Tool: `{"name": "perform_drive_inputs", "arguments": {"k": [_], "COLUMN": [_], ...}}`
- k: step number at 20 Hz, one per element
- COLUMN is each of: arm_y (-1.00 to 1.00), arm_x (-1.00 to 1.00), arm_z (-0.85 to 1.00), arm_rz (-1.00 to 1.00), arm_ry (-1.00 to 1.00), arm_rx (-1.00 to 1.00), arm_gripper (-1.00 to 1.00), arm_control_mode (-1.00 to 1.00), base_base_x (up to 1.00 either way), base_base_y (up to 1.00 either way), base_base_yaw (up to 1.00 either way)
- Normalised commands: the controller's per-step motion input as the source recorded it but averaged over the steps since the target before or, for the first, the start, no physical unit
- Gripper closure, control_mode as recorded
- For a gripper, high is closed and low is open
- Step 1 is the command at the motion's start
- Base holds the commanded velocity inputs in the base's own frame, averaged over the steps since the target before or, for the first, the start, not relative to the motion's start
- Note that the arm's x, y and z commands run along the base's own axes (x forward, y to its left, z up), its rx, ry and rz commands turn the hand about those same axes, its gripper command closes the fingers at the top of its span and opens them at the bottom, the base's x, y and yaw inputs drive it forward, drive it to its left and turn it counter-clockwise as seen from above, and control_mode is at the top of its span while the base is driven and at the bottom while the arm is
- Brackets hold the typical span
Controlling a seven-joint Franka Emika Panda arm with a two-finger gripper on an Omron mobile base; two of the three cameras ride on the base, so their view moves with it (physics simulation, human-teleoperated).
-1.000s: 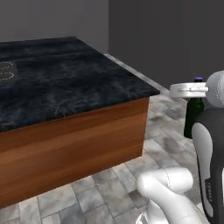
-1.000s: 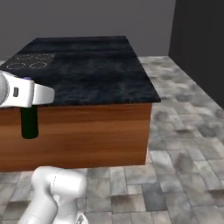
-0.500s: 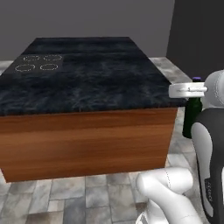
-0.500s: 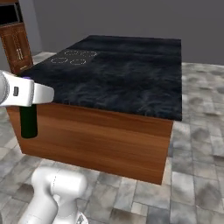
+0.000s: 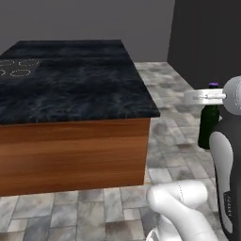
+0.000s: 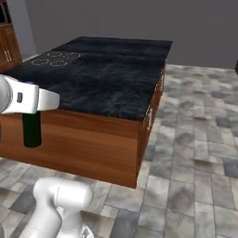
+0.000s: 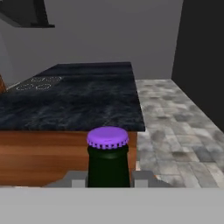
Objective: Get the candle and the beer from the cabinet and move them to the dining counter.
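Where the hand view looks along the gripper, the beer stands upright between the two fingers, its purple cap uppermost and its dark green neck filling the gap, so the claw is clamped on the bottle's neck. In the left base view the beer hangs below the white hand, carried in the air over the grey stone floor and not resting on anything. The right base view shows the same dark bottle hanging under the hand, seen against the wooden side of the island.

Ahead of the claw and lower than the bottle's cap lies the dining counter, a black grey-veined marble top on a reddish wooden base; the bottle is short of its near edge and apart from it. The cooktop rings sit on the far left part of that top. Beyond the counter rises a plain grey wall, and to the right of the claw a darker wall panel meets the tiled floor.
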Motion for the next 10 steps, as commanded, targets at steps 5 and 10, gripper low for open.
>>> {"name": "perform_drive_inputs", "arguments": {"k": [5, 10], "arm_y": [0.00, 0.00], "arm_x": [0.00, 0.00], "arm_z": [0.00, 0.00], "arm_rz": [0.00, 0.00], "arm_ry": [0.00, 0.00], "arm_rx": [0.00, 0.00], "arm_gripper": [1.00, 1.00], "arm_control_mode": [1.00, 1.00], "base_base_x": [0.39, 0.77], "base_base_y": [-1.00, -1.00], "base_base_yaw": [-0.12, -0.17]}}
